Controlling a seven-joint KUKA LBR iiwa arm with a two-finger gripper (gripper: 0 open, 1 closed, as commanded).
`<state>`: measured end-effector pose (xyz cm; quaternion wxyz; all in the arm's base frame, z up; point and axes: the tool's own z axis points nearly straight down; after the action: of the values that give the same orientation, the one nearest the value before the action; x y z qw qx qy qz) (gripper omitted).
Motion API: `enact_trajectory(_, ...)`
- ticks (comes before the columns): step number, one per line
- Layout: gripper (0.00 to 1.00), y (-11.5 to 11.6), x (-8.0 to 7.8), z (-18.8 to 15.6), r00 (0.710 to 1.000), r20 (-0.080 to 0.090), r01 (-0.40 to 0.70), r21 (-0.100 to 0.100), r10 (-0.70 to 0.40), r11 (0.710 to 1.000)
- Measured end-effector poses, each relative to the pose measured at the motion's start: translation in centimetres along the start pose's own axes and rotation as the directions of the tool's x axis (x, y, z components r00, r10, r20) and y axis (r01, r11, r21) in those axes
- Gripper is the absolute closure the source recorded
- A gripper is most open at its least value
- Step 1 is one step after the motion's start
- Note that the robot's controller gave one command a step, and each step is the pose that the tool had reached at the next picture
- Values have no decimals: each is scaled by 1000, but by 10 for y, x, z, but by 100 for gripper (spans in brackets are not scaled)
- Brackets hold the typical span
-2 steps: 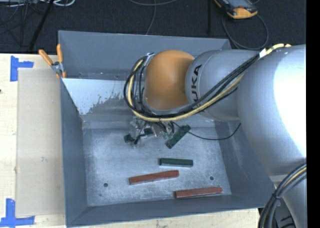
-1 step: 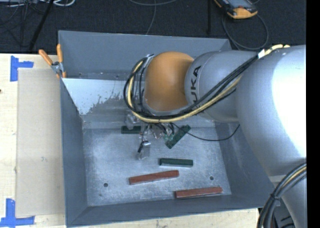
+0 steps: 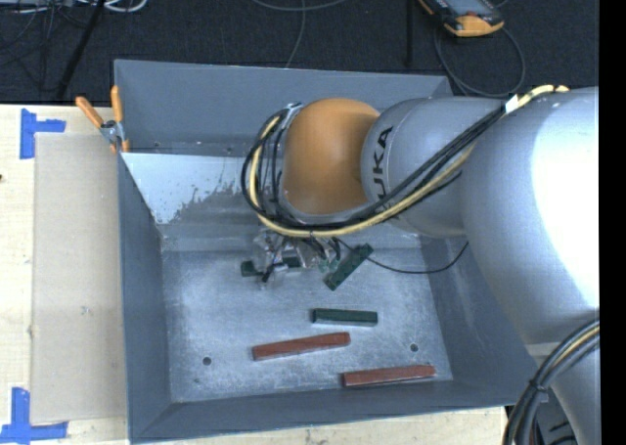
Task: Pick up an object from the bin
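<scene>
Four slim bars show clearly in the grey bin (image 3: 147, 335), with another green one partly hidden under the gripper, and they lie scattered rather than heaped. Three rest flat on the floor in the lower middle of the frame: a dark green bar (image 3: 344, 316), a longer brown bar (image 3: 300, 346) below and left of it, and a second brown bar (image 3: 388, 375) close to the lower wall. Each lies on its broad face, apart from its neighbours, which I judge leaves room to come down on any of them.

The fourth, a tilted green bar (image 3: 348, 266), lies slantwise near frame centre, just right of the gripper (image 3: 269, 268). The gripper is low over the upper part of the floor, beside the sloped back wall. The arm (image 3: 509, 199) comes in from the right, so its bulk covers the bin's right side. Being nearest, the green bar under the gripper looks the likeliest pick, but that is a guess.

The orange cover (image 3: 323, 155) and the looped cables (image 3: 259, 174) overlap the gripper from the upper side and hide most of it. I cannot tell whether it is open or closed. The tilted bar's upper end runs under the wrist, so whether it touches the gripper cannot be made out either.
</scene>
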<state>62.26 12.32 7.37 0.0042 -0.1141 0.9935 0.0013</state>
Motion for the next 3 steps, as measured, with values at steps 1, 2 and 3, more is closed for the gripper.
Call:
enact_trajectory(1,0,0,2,3,1000,-7,0,1,0,1000)
enact_trajectory(2,100,0,1,1,1000,-2,-1,0,1,1000)
enact_trajectory(3,100,16,4,-100,1000,1,25,1,-25,1000)
